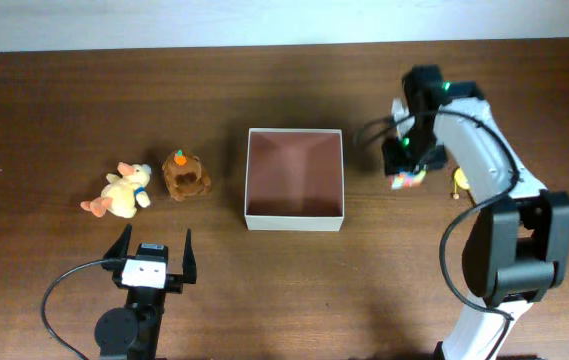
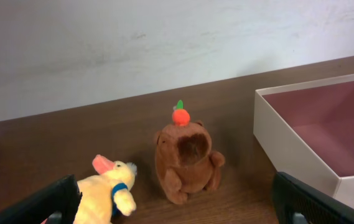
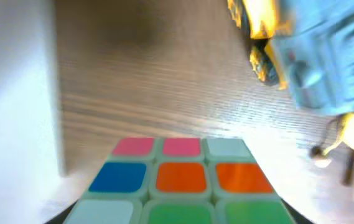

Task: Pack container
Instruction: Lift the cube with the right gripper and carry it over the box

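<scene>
Container [image 1: 294, 220] lidless, cream outside, pinkish-brown inside; left hand [image 1: 156, 241] wide; right hand [image 1: 406, 168] holding puzzle cube

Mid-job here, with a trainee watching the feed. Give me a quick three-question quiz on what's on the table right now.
1. True or false: the container already holds a toy.
2. Which lies nearer the container? A) yellow plush B) brown plush with the orange top
3. Which arm has the puzzle cube?
Key: 1 false, it is empty; 2 B; 3 the right claw.
</scene>
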`<control>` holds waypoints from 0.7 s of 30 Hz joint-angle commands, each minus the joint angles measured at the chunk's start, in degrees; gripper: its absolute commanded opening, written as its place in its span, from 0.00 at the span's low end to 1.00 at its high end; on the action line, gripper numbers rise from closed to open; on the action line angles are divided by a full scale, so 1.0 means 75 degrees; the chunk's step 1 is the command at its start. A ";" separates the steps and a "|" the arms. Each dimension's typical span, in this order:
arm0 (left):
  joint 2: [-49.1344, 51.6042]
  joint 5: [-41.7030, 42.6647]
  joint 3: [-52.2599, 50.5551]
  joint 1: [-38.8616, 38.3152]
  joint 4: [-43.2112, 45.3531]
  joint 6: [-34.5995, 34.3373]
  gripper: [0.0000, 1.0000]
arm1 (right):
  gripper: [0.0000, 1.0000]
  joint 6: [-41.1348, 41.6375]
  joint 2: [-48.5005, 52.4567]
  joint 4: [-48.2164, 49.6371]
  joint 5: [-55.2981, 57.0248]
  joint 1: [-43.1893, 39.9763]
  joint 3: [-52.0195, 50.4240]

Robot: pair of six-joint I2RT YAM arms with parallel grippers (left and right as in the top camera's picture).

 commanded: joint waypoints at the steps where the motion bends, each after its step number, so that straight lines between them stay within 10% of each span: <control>1: -0.0050 -0.0038 -0.0055 -0.0038 0.0009 -0.0067 0.99 | 0.55 -0.0128 -0.0085 -0.0475 -0.0638 0.0487 0.1207; 21: -0.0050 -0.0038 -0.0055 -0.0038 0.0012 -0.0067 0.99 | 0.50 0.1632 0.0017 0.1582 0.0175 0.2815 0.1183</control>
